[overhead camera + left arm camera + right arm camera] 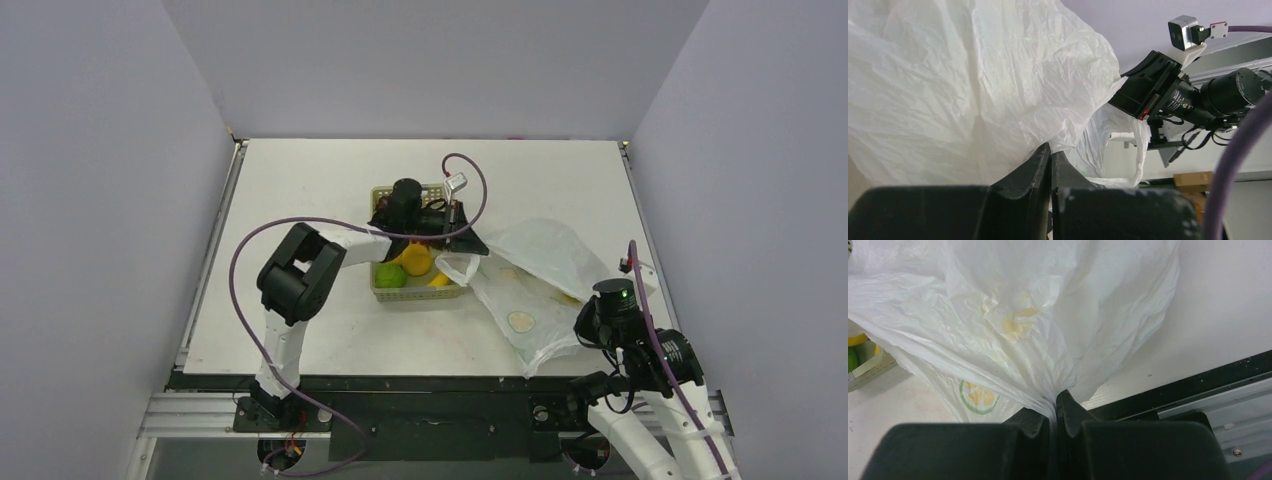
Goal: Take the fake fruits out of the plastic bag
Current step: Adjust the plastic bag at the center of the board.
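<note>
While the left gripper (pixel 1050 152) pinches the plastic bag (pixel 973 75), the right gripper (pixel 1055 401) clamps its opposite end.

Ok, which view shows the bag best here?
Top external: the whole bag shows, stretched from the left end effector to the right end effector. Left wrist gives crinkled film and a handle loop. Right wrist gives film bunched into the pinch, plus a citrus-slice print.
</note>
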